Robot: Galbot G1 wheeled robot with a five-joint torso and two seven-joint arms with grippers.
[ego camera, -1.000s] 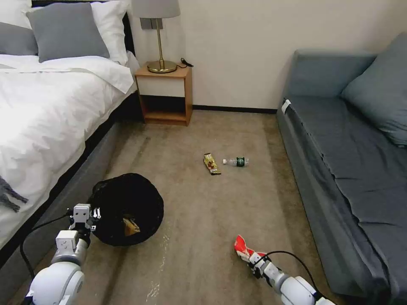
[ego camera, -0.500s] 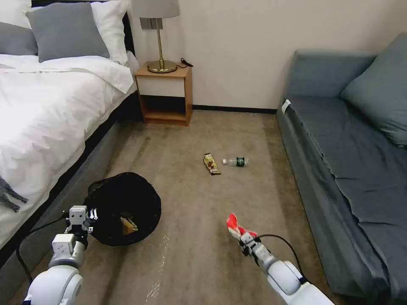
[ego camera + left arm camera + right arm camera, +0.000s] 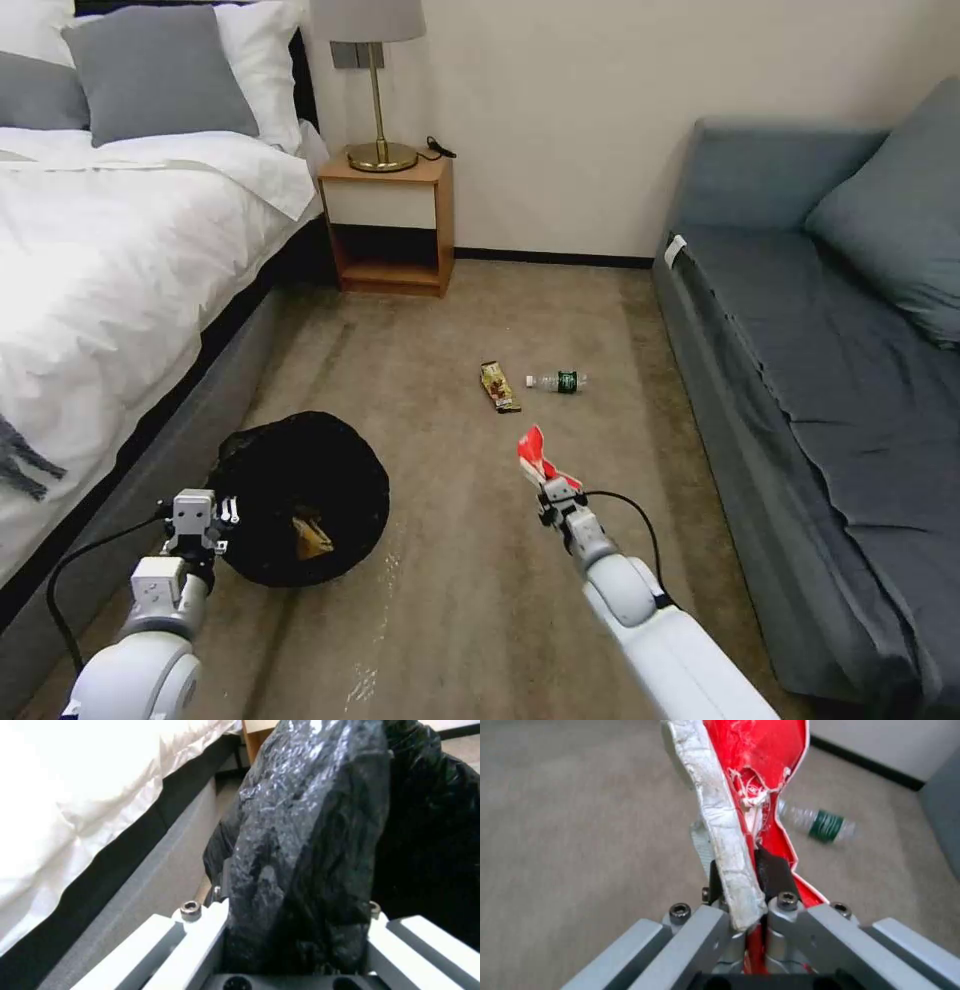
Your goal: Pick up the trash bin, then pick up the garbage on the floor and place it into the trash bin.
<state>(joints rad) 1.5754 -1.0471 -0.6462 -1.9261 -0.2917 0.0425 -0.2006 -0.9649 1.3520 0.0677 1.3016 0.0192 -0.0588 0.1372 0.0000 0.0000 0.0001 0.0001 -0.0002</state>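
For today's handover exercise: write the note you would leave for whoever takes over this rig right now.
Left gripper: shut on the trash bin rim, by the bed.
Right gripper: shut on the red-and-white carton, held above the carpet, right of the bin.
Done: brown paper bag lies inside the bin.
Left: drop the carton in; then the snack wrapper and the bottle, both on the floor farther ahead.

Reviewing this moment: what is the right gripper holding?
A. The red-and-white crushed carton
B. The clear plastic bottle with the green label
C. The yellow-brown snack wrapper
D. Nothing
A: the right gripper is clamped on the red-and-white carton, held above the carpet, while the bottle and snack wrapper lie on the floor.
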